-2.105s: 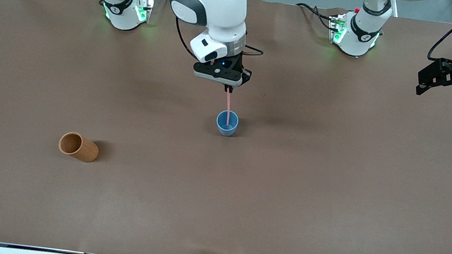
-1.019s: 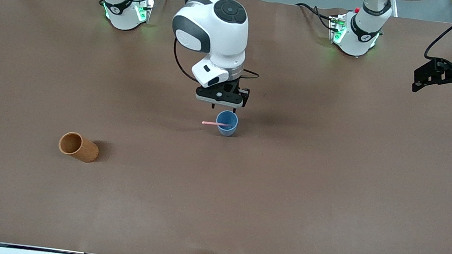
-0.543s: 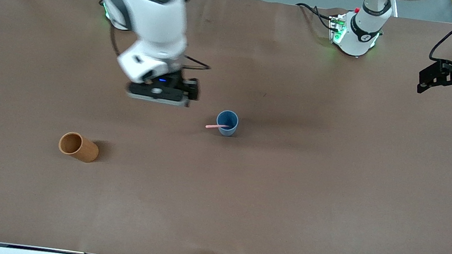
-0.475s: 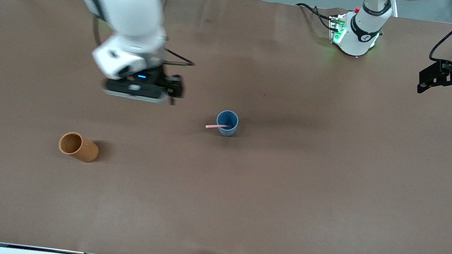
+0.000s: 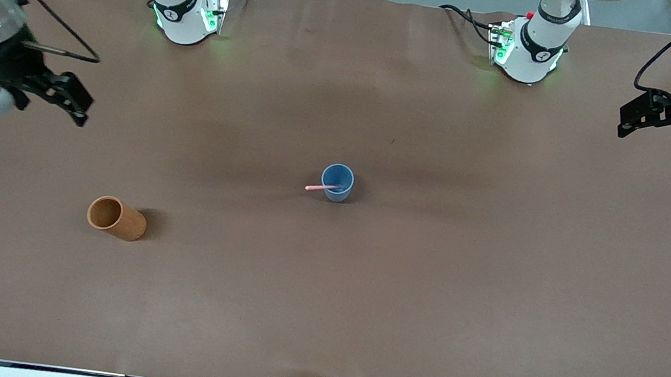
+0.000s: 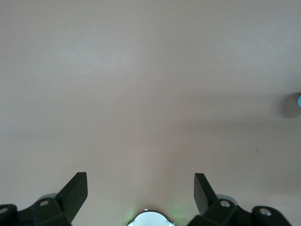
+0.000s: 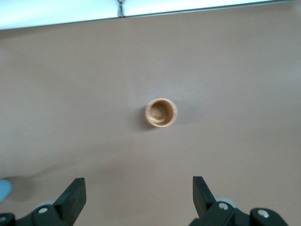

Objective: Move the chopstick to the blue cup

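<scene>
Chopstick (image 5: 321, 187) leaning in blue cup (image 5: 337, 182); right gripper (image 5: 74, 99) wide, empty | left gripper (image 5: 629, 119) wide, waiting

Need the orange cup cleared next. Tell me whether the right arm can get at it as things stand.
Probably yes. The right gripper hangs open and empty over bare table at the right arm's end, and nothing stands between it and the orange cup.
</scene>
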Motion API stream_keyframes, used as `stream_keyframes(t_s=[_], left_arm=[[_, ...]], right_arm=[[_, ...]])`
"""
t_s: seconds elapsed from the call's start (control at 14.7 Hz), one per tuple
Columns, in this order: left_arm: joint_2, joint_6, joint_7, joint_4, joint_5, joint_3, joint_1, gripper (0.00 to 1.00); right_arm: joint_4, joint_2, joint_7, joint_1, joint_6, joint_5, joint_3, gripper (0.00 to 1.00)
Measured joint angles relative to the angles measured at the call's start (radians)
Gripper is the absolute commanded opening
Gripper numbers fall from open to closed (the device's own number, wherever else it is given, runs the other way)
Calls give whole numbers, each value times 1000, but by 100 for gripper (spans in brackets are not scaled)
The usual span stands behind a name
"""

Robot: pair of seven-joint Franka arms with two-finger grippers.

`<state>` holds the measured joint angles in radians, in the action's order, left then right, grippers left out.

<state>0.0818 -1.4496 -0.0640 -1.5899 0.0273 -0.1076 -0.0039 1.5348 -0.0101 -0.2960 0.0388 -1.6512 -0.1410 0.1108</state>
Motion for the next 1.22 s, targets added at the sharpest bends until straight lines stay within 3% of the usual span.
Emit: stream_keyframes(t_s=[0.34,0.81,1.22], left_arm=[[8,-1,2,-9,0,-1,2,100],[8,-13,2,-5,0,-1,4,100],[5,-14,2,-4,0,0,6,100]], right_arm=[[21,49,113,-16,90,67,-126,100],[-81,64,249,-48,178,103,-148,100],[-143,19,275,-47,264,135,-160,100]])
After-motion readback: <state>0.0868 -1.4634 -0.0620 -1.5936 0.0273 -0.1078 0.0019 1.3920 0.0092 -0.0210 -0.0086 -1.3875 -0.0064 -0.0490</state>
